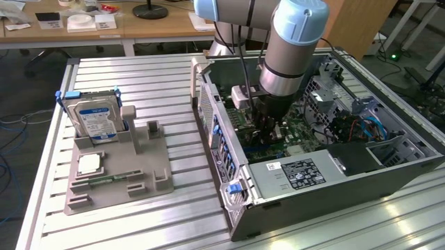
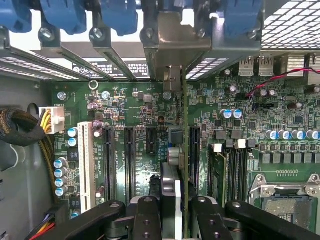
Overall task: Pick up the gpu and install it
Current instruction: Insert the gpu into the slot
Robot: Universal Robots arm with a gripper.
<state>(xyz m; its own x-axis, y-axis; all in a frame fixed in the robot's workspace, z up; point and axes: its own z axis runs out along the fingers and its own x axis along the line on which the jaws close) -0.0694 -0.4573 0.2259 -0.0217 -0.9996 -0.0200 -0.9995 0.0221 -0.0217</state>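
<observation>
Currently gripper clamps the gpu edge-on above the motherboard slots; slight misalignment risks jamming its bracket against the case.

An open computer case lies on its side on the slatted table, toward the exterior view's right edge of the table. Inside it, the motherboard lies on the floor of the case, with the power supply at the case's near end. The arm reaches down into the case, its gripper just above the motherboard. The gpu stands on edge between the gripper's fingers, over the expansion slots, its bracket at the case's rear wall. Near the table's edge on the exterior view's left sits a parts holder, well apart from the case. A hard drive stands upright at the holder's far end, and a memory stick lies near its front.
</observation>
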